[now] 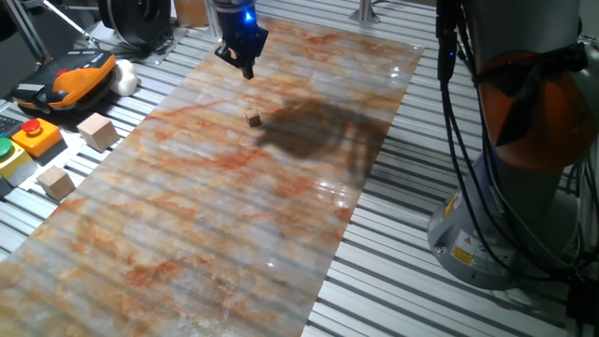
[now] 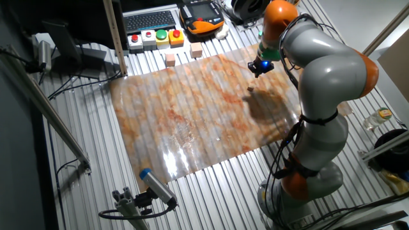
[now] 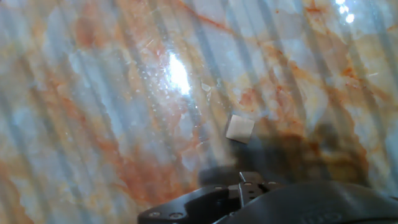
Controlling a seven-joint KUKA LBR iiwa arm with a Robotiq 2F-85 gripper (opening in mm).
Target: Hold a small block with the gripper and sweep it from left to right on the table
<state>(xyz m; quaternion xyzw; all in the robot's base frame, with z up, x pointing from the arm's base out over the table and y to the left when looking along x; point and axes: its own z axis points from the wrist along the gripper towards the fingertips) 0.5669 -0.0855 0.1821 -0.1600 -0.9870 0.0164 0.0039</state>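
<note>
On the marbled sheet of the table (image 1: 393, 271) lies the small block (image 1: 254, 117), a tiny pale tan cube, beneath the raised, empty gripper (image 1: 246, 69), jaws shut.

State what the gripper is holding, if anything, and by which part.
Nothing is held. The gripper hangs above the sheet, and the small block lies apart from it on the sheet.

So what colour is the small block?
Pale tan wood; the small block shows best in the hand view.
</note>
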